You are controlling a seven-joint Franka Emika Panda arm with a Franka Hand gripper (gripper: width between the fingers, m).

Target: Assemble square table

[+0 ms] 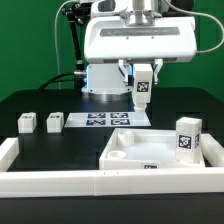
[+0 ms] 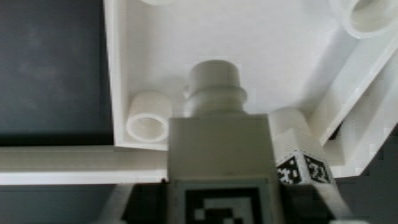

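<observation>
My gripper (image 1: 142, 74) is shut on a white tagged leg (image 1: 143, 90) and holds it in the air behind the square table top (image 1: 135, 152). The top lies rim up at the front right, against the rail. In the wrist view the held leg (image 2: 221, 150) hangs from the gripper (image 2: 228, 208). Its round peg (image 2: 214, 78) points down over the top's inside (image 2: 249, 40), beside a corner socket (image 2: 148, 123). Another leg (image 1: 187, 137) stands upright at the top's right corner. Two more legs (image 1: 27, 123) (image 1: 53, 123) lie on the black table at the exterior view's left.
The long low white border rail (image 1: 60, 180) runs along the front and up both sides. The marker board (image 1: 105, 120) lies flat behind the top, under the arm. The robot's white base (image 1: 105, 80) and cables stand at the back.
</observation>
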